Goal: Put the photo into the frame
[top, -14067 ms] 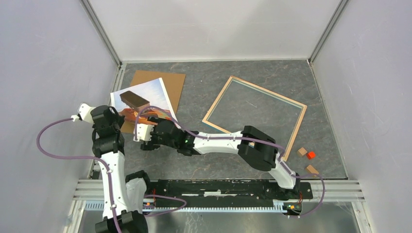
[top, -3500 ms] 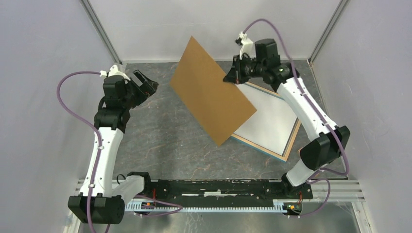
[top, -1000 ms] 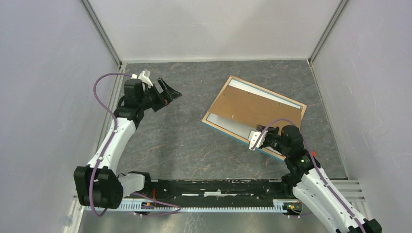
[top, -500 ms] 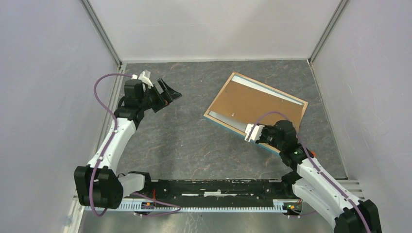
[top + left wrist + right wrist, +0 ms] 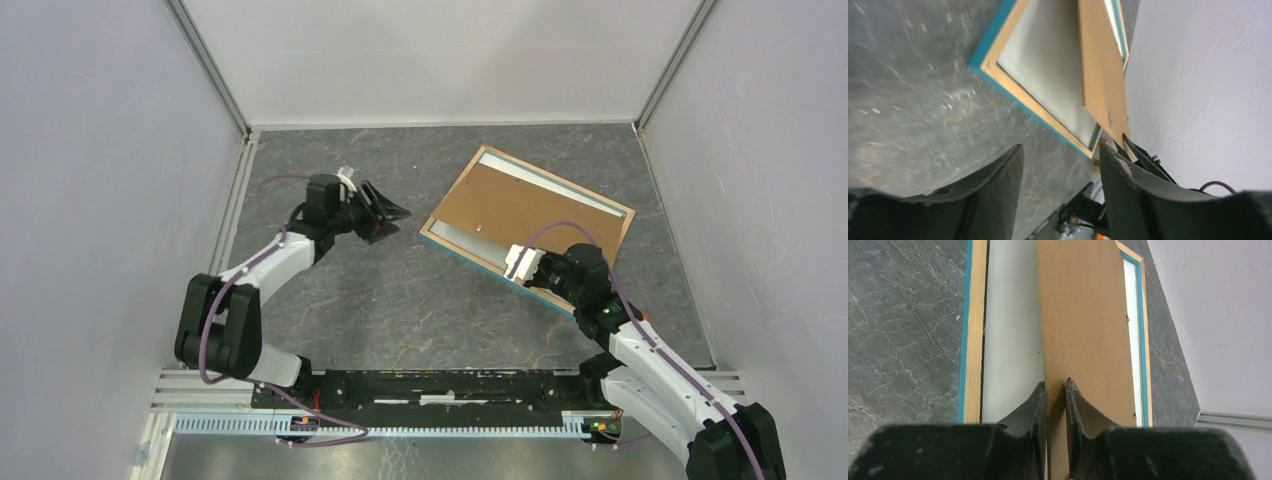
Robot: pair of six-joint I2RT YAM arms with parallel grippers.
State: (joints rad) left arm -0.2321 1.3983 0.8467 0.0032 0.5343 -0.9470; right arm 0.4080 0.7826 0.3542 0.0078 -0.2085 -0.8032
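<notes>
Over the blue-edged light-wood rectangular frame (image 5: 977, 330), the right gripper (image 5: 1054, 385) pinches the flat brown backing board (image 5: 1083, 330), which likely needs squaring in; the left gripper (image 5: 1060, 150) gapes empty.

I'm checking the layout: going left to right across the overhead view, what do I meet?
Left gripper → frame, the backing board lying in it. The right gripper overlaps the frame, so it has no clear place.

A brown board (image 5: 530, 205) sits askew over the far right part of the grey marbled table (image 5: 340, 290), tilted with its near edge raised. White walls (image 5: 440, 60) enclose three sides. A metal rail (image 5: 170, 385) runs along the near edge.
</notes>
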